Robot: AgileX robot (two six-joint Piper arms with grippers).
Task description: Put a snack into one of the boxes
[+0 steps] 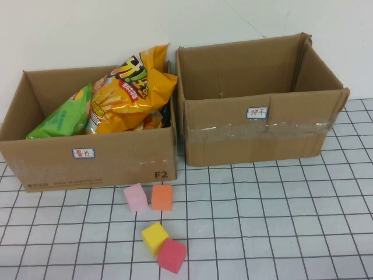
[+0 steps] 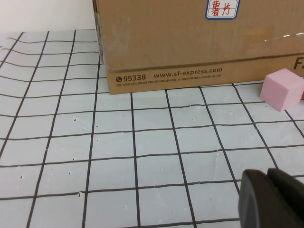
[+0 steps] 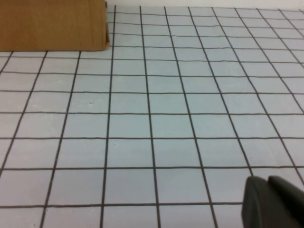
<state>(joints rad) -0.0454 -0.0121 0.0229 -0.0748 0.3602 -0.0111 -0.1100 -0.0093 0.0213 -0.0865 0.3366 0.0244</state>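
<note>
Nearby, four foam cubes (image 1: 155, 219) before boxes (image 1: 96, 160); left end effector (image 2: 273, 199), right end effector (image 3: 273, 202) low.

Left end effector (image 2: 273, 199) & right end effector (image 3: 273, 202) each hover low over table, only dark tips visible.

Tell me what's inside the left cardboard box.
The left box holds an orange chip bag on top and a green snack bag beside it. Anything beneath them is hidden. The left gripper and right gripper are low over the table.
</note>
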